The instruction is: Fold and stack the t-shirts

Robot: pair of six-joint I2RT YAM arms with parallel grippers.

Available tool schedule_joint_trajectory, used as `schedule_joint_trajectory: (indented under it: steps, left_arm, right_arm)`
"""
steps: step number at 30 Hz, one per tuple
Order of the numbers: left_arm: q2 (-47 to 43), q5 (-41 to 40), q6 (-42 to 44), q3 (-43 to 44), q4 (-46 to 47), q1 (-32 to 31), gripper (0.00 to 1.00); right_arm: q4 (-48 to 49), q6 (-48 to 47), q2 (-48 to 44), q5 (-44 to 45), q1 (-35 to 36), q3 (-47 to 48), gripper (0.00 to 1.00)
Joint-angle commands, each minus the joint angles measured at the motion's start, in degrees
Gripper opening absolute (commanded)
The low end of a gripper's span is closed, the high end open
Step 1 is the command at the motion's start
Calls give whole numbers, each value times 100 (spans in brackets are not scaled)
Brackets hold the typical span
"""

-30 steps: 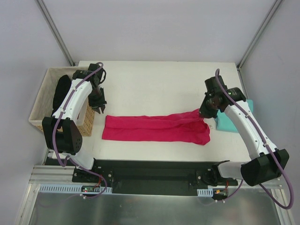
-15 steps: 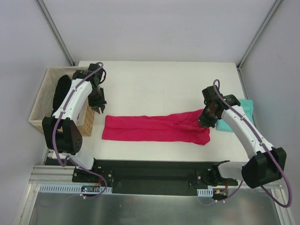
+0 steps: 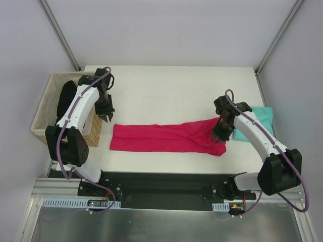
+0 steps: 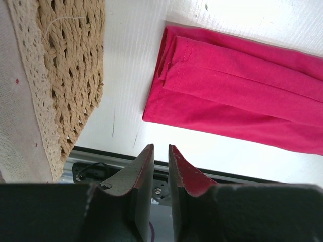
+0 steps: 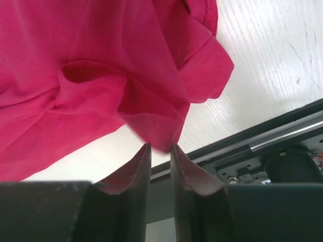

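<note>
Jaws on the right gripper (image 5: 160,146) have just cracked apart a bit, where a second ago they were clamped on the end of the pink shirt (image 3: 161,138). In the wrist view a floppy corner of it hangs right at the tips, bunched and folded over itself just ahead of the jaws, so it looks let go or about to slip free. Over that same second the right arm dropped down and drew in toward the near edge, so the raised end of the shirt has come down, though its corner is still up in the air. The left gripper (image 4: 160,147) hasn't moved at all: jaws nearly together with a thin gap, nothing between them, hovering with the shirt's left hem ahead and to the right of the tips and the wicker basket (image 4: 65,65) off to their left. The black garment (image 3: 64,101) sits in that basket. The pink shirt now lies as a long narrow strip stretched between the two grippers, already folded lengthwise by the look of it. The teal shirt (image 3: 261,118) is a small folded pile just beyond the right gripper, on the far side from the pink one, and more of it shows with the arm pulled in. My read: the lengthwise fold is done and being set down, and next is probably folding the strip end over end, then stacking it with the teal one. That crumpled corner might need smoothing first.
</note>
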Motion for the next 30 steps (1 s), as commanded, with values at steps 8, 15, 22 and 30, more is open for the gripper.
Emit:
schedule_joint_trajectory:
  steps: [8,15,22,30]
  left_arm:
    - [-247,-91,66,47,-111,-31,18]
    - [-203,-20,66,100,-76,-31,17]
    - [-229,-56,49,-128,38,-31,18]
    - [-238,-38,-13,-147,82,-31,17]
  right_arm:
    - [-327,108,121,279,95,150,56]
    - [6,-287,656,158,95,397,56]
    - [419,-954,1711,-160,200,941,53]
    - [604,-1096,2168,-265,376,1231,52]
